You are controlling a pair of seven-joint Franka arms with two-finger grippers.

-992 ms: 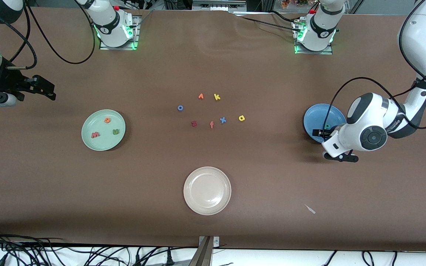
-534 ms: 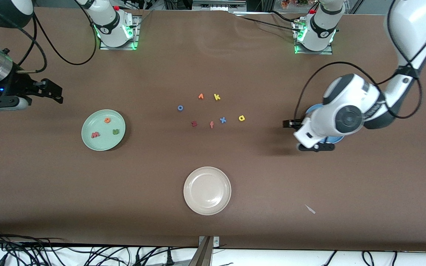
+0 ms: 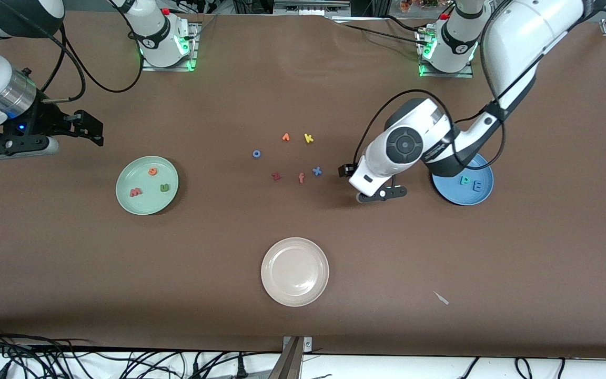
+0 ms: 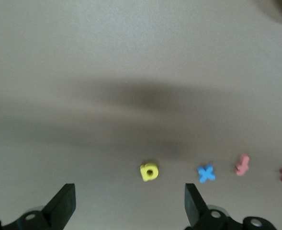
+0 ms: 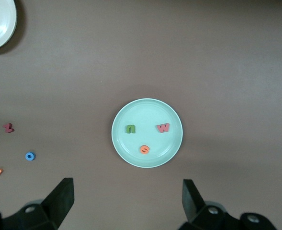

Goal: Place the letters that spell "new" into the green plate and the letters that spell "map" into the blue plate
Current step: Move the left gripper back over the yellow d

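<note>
The green plate [image 3: 147, 202] [image 5: 148, 112] holds the olive n [image 3: 164, 187] [image 5: 130, 129], salmon w [image 3: 135, 192] [image 5: 163, 128] and orange e [image 3: 152, 171] [image 5: 144, 150]. The blue plate [image 3: 455, 197] holds the teal p [image 3: 463, 180] and light blue m [image 3: 476, 184]. The yellow a [image 4: 149, 171] lies on the table; the left arm hides it in the front view. My left gripper [image 3: 364, 182] [image 4: 129, 201] hangs open well above the a, nothing between its fingers. My right gripper [image 3: 90, 129] [image 5: 126, 201] is open and empty over the table beside the green plate.
Loose letters lie mid-table: blue x [image 3: 317, 170] [image 4: 206, 173], orange-red f [image 3: 301, 178] [image 4: 242, 165], dark red z [image 3: 276, 176], blue ring [image 3: 256, 153], orange letter [image 3: 285, 137], yellow k [image 3: 309, 138]. A cream-white plate [image 3: 295, 292] sits nearer the camera, a white scrap [image 3: 441, 298] beside it.
The left arm swung from over the blue plate toward the middle letters, uncovering the p and m and covering the a. The right gripper drifted slightly toward the table's middle.
</note>
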